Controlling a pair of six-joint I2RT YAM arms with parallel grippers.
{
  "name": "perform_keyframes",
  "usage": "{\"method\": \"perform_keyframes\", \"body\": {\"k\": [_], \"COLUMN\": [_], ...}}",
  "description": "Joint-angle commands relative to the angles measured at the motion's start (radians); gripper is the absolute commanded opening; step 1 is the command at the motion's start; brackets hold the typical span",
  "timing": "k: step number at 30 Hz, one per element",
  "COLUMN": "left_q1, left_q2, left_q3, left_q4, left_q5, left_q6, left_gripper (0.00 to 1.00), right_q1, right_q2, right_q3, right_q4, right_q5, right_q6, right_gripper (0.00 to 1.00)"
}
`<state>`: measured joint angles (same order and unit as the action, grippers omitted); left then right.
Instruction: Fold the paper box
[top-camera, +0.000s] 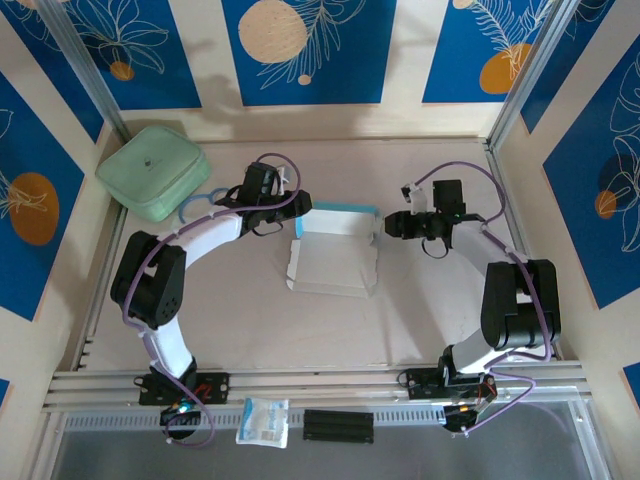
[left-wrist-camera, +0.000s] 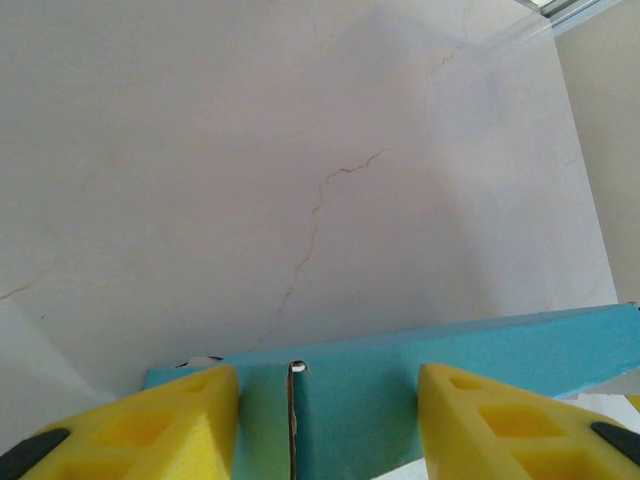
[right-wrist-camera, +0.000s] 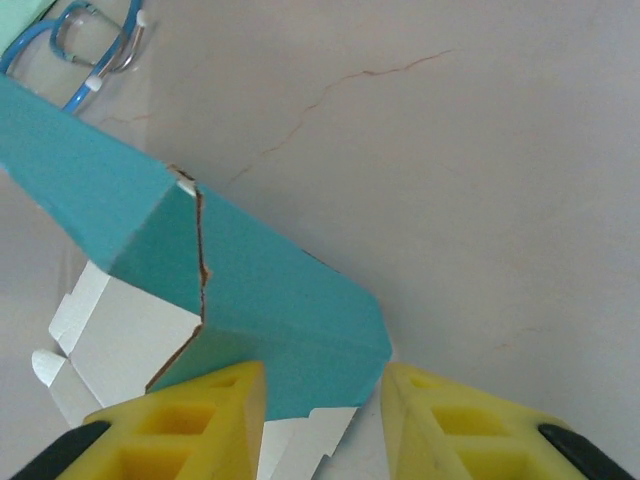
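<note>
The paper box (top-camera: 333, 258) lies in the middle of the table, white inside facing up, with its light blue far wall raised. My left gripper (top-camera: 303, 205) is at the box's far left corner. In the left wrist view its yellow fingers (left-wrist-camera: 190, 410) stand apart, and the blue wall (left-wrist-camera: 500, 350) with a slit in it runs across the gap of the left gripper (left-wrist-camera: 328, 385). My right gripper (top-camera: 388, 224) is at the far right corner. There a blue end flap (right-wrist-camera: 270, 290) sits ahead of the parted jaws of the right gripper (right-wrist-camera: 323, 385).
A pale green rounded case (top-camera: 153, 171) sits at the back left, with a blue looped cord (top-camera: 195, 205) beside it. A small clear-white packet (top-camera: 263, 421) and a black strip (top-camera: 338, 425) lie on the rails at the near edge. Frame posts and walls close in the table.
</note>
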<state>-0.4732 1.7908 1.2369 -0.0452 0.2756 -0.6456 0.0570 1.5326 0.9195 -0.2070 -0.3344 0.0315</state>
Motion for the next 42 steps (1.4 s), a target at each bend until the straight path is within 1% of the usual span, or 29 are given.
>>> {"method": "perform_keyframes", "body": {"k": [1,7,10,16,20,24,27,31,33,35,38,42], "left_q1": [-0.010,-0.011,-0.012,-0.013,-0.013,-0.013,-0.013,-0.013,-0.013,-0.013,-0.013,-0.012], "left_q2": [0.016,0.016,0.015,0.014,0.013,0.013,0.015,0.015,0.013,0.010,0.004,0.002], "left_q3": [0.014,0.004,-0.005,-0.006,-0.006,-0.008,-0.011,-0.013,-0.017,-0.019,-0.024,-0.027], "left_q4": [-0.046,-0.045,-0.039,-0.035,-0.035,-0.030,-0.028,-0.030,-0.030,-0.031,-0.035,-0.032], "left_q5": [-0.018,-0.018,-0.018,-0.015,-0.013,-0.012,-0.007,-0.012,-0.012,-0.013,-0.019,-0.022], "left_q6": [0.024,0.027,0.024,0.023,0.028,0.027,0.027,0.031,0.032,0.035,0.040,0.044], "left_gripper": [0.49,0.49,0.49,0.49,0.49,0.48,0.48,0.48,0.48,0.48,0.48,0.48], "right_q1": [0.022,0.047,0.057,0.108,0.132,0.161,0.195,0.264,0.298,0.327,0.368,0.400], "right_q2": [0.025,0.059,0.075,0.094,0.109,0.121,0.130,0.158,0.176,0.194,0.214,0.254], "right_q3": [0.032,0.062,0.079,0.096,0.114,0.129,0.138,0.165,0.187,0.207,0.216,0.258], "right_q4": [-0.033,-0.048,-0.052,-0.040,-0.049,-0.049,-0.041,-0.051,-0.072,-0.090,-0.089,-0.120], "right_q5": [-0.055,-0.079,-0.072,0.001,0.048,0.101,0.203,0.399,0.518,0.603,0.672,0.713], "right_q6": [-0.048,-0.073,-0.071,-0.093,-0.101,-0.102,-0.094,-0.042,-0.004,0.028,0.043,0.067], "right_gripper": [0.35,0.34,0.34,0.35,0.37,0.36,0.34,0.31,0.27,0.25,0.19,0.13]}}
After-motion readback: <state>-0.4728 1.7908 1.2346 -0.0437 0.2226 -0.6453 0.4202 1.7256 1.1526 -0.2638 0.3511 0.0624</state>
